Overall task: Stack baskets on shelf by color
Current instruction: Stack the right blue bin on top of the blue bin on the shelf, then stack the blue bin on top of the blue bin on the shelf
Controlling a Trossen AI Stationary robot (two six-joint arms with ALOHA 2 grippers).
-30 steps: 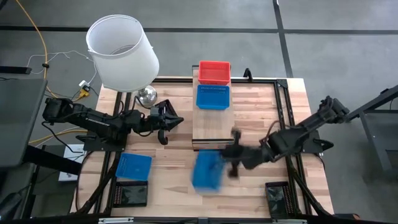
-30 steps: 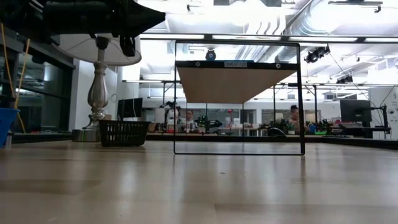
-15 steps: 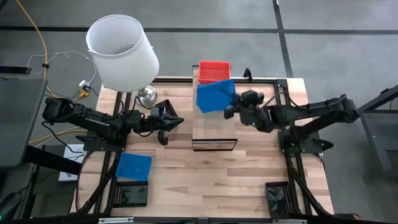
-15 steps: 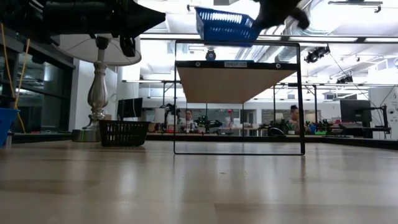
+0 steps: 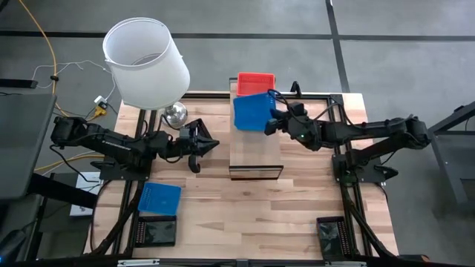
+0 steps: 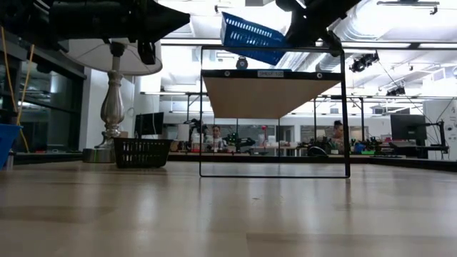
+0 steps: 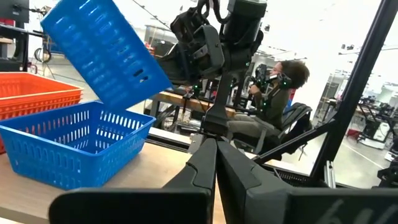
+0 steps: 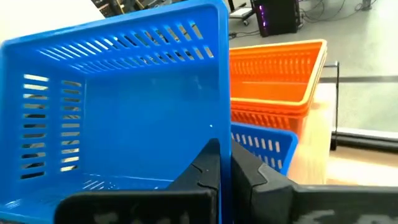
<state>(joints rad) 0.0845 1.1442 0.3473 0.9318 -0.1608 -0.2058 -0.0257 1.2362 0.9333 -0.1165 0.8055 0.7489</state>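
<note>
On the tabletop's left, a blue basket (image 5: 159,199) and a black one (image 5: 156,232) lie empty. The left gripper (image 5: 199,145) waits beside the lamp (image 5: 145,63), jaws together. On the shelf (image 5: 255,152) an empty blue basket (image 7: 71,144) sits beside the red basket (image 5: 256,84). The right gripper (image 5: 276,121) pinches the rim of a tilted blue basket (image 5: 249,111) above it. Light, stiff mesh; rim grips suit it.

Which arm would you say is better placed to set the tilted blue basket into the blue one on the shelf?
Right: the right gripper holds the tilted blue basket above the shelf's blue basket; the left gripper waits aside.
</note>
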